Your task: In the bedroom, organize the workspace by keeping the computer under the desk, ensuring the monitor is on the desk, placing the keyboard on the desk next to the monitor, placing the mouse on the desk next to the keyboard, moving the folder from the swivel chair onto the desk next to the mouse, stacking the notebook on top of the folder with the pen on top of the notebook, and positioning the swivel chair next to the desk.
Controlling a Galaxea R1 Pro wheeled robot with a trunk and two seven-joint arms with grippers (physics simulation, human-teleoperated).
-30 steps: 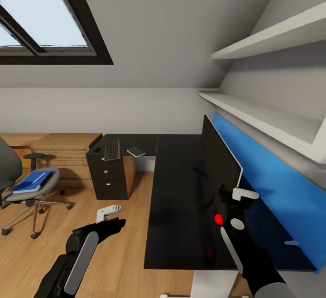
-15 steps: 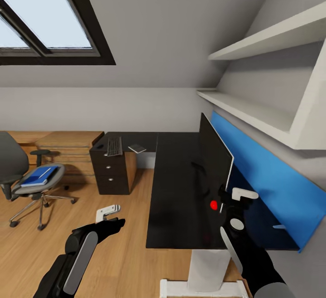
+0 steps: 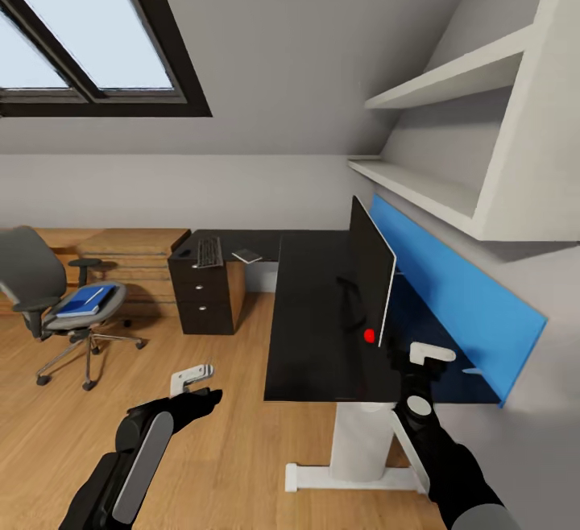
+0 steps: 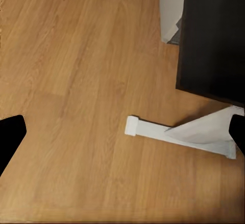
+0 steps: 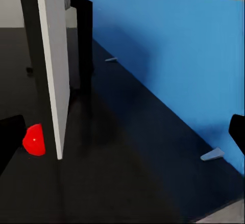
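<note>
The black desk (image 3: 310,337) stands ahead with the dark monitor (image 3: 369,271) upright on it, seen edge-on. A small red rounded thing (image 3: 369,336) lies by the monitor's foot and also appears as a red blob (image 5: 33,139) in the right wrist view. The keyboard (image 3: 209,252) and a flat grey notebook (image 3: 246,256) lie on the desk's far wing. At the left, a blue folder (image 3: 84,300) rests on the seat of the swivel chair (image 3: 40,280). My left gripper (image 3: 192,377) hangs open over the floor. My right gripper (image 3: 423,357) is open at the desk's near edge.
A dark drawer unit (image 3: 205,304) stands under the far wing. A blue panel (image 3: 451,288) backs the desk, with white shelves (image 3: 435,184) above it. The desk's white foot (image 4: 173,134) lies on the wood floor (image 3: 209,449). Low wooden drawer cabinets line the far wall.
The whole picture has shifted: the camera has drawn back from the desk, which now looks smaller and farther. Both arms hold the same pose, and the right gripper is still over the desktop.
</note>
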